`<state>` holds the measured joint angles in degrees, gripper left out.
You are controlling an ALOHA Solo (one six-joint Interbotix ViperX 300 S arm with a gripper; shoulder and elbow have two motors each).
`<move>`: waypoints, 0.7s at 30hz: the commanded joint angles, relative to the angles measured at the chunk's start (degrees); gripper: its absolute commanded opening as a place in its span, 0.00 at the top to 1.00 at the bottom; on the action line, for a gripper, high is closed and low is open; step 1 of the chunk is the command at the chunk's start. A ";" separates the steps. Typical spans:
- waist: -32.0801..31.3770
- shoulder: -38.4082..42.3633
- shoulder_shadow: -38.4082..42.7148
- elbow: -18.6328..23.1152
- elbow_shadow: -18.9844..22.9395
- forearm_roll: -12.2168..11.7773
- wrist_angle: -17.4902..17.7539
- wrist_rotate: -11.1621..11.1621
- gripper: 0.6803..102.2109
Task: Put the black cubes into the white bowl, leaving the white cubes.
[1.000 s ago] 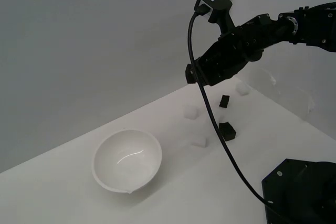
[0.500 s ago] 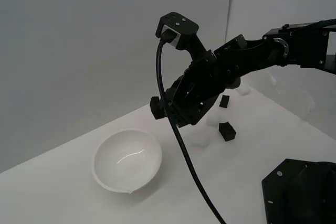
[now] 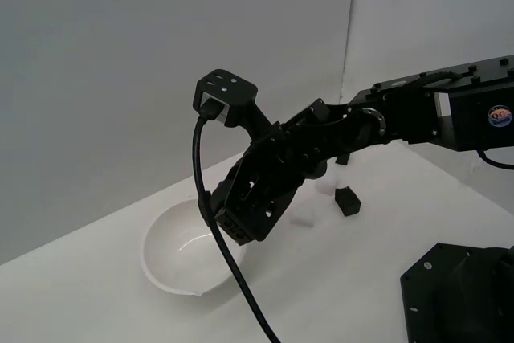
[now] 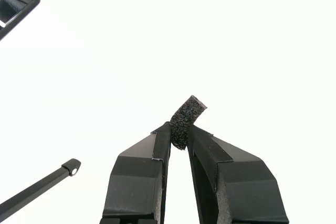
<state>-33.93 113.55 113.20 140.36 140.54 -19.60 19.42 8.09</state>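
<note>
White tabletop (image 3: 96, 295), claw (image 4: 178, 136) with black cube (image 4: 185, 119) over white bowl (image 3: 165, 267).

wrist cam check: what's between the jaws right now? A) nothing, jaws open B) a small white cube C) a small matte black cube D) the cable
C: in the wrist view the gripper has its jaws closed on a small matte black cube, which sticks out tilted past the tips against a washed-out white background.
</note>
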 commanded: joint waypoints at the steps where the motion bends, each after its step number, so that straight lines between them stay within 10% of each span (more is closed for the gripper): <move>1: -1.05 -0.18 0.09 -1.14 -1.41 -0.88 -0.97 0.44 0.98; 5: -1.49 -0.79 -0.62 -1.14 -1.41 -1.05 -2.20 0.44 0.89; 11: -1.49 -1.41 -1.23 -1.23 -1.41 -3.16 -3.08 0.44 0.07; 21: -1.85 -1.58 -1.41 -1.05 -1.32 -3.34 -3.08 0.44 0.04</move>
<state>-34.98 110.74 110.30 140.36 140.54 -21.62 16.52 8.17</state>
